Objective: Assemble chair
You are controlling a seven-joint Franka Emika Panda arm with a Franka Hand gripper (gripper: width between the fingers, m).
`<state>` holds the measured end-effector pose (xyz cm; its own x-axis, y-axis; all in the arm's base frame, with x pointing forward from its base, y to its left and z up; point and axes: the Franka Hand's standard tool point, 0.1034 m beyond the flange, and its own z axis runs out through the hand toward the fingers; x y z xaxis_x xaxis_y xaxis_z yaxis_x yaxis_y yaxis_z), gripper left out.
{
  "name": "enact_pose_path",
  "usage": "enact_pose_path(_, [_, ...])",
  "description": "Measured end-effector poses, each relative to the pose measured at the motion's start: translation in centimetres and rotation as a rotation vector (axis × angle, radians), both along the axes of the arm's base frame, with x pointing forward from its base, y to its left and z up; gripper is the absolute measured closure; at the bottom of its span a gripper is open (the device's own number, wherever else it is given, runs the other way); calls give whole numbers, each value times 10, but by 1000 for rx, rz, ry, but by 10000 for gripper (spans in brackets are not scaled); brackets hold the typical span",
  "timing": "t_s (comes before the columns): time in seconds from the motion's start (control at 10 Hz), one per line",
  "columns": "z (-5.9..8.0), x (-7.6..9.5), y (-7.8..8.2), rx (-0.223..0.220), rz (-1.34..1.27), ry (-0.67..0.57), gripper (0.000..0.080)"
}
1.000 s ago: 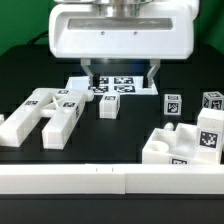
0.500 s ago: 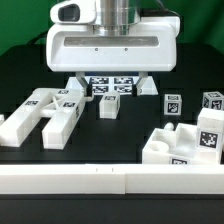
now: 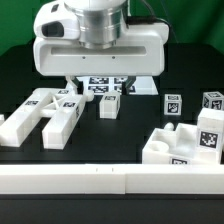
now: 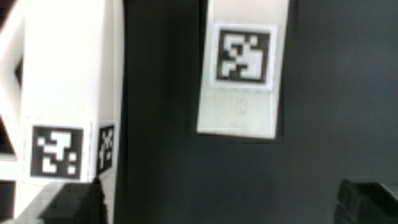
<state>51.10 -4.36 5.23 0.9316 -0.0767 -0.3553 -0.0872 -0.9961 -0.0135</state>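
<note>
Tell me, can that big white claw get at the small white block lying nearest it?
Probably yes. The gripper hangs open close by the small block, which lies apart from the long bar beside it. Nothing seems to stand between them.

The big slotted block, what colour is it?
The slotted block is matte white, with black-and-white square tags; the exterior view shows it best.

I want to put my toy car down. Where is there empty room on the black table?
The biggest bare patch of table lies between the long bars and the seat block, bounded by the white rail nearest the camera. Crowded: around the marker board under the gripper, and by the small cubes.
</note>
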Motion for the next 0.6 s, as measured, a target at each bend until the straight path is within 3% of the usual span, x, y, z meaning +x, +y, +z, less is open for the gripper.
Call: enact_pose_path(0.6, [-10,-10,2,31,-18,429,151])
